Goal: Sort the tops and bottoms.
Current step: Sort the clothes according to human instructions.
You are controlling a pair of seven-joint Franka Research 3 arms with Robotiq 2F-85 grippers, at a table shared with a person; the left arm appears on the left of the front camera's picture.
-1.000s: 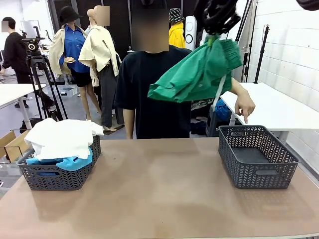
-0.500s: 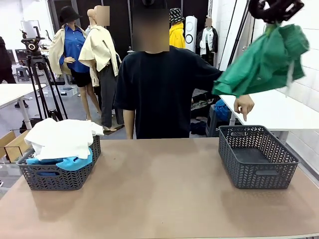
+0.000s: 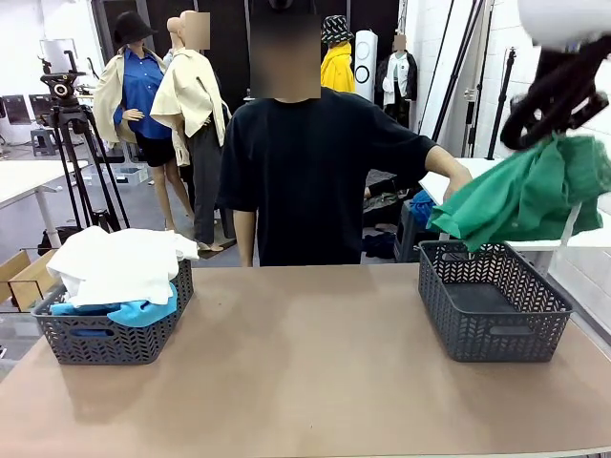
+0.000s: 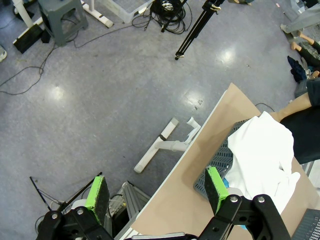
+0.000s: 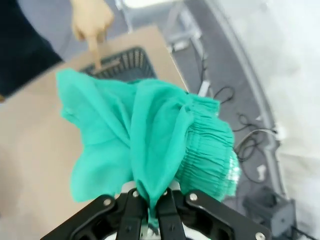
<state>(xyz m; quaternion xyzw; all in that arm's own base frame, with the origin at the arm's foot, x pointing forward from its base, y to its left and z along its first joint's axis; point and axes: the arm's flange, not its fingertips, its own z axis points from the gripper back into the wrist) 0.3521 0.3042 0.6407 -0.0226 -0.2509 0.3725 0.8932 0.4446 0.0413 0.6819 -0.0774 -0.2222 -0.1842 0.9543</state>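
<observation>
The green shorts (image 3: 530, 196) hang pinched in the right gripper's (image 5: 150, 207) closed fingers above the empty grey basket (image 3: 492, 301) on the brown table (image 3: 296, 363). White and blue tops (image 3: 119, 267) fill the other basket (image 3: 105, 334). The left gripper (image 4: 157, 187), fingers spread wide, hangs over the grey workshop floor (image 4: 100, 90).

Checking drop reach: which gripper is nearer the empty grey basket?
Right. The right gripper hangs above the empty basket, holding the green shorts. The left gripper is beyond the table's opposite end, by the shirt basket.

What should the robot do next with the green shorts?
Probably lower them into the empty grey basket. The right gripper has its jaws shut on the green shorts, hanging just above it, and the person's hand points there.
</observation>
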